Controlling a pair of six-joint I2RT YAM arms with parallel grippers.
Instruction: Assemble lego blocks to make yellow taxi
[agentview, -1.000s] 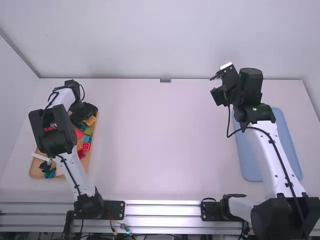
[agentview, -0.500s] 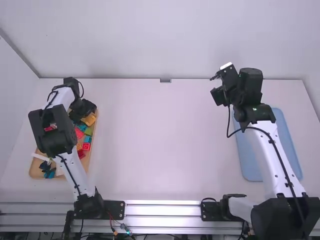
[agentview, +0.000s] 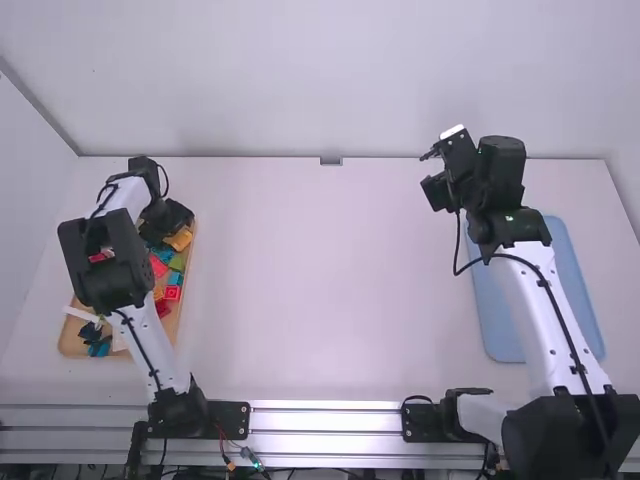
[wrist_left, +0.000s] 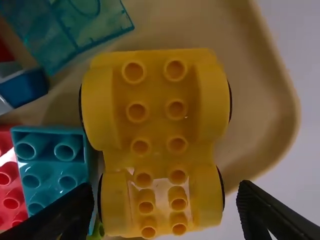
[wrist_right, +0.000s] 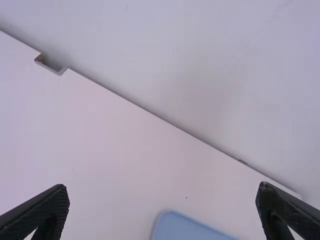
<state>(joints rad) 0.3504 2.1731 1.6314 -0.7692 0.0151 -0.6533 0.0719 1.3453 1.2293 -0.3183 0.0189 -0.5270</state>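
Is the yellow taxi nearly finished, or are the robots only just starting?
It looks like just the start. Done: no building that I can see; the yellow wheeled piece has nothing stacked on it and sits in the tray. In hand: nothing, but the open left claw is above that piece. Left: probably lifting it out and adding blocks. The right claw is open and empty.

A: Which blocks do you see?
B: I've got the yellow car base (wrist_left: 150, 117) lying flat in the tray (wrist_left: 291, 107), near the rim. Hollow studs up, two rows, dark wheel edges both sides.
A: Neighbours?
B: Teal brick (wrist_left: 49, 162) just beside it, studs up. Pinkish-red brick (wrist_left: 10, 187) past that. See-through teal block (wrist_left: 87, 25) near one end. High view: green brick (agentview: 177, 263), small red brick (agentview: 172, 293).
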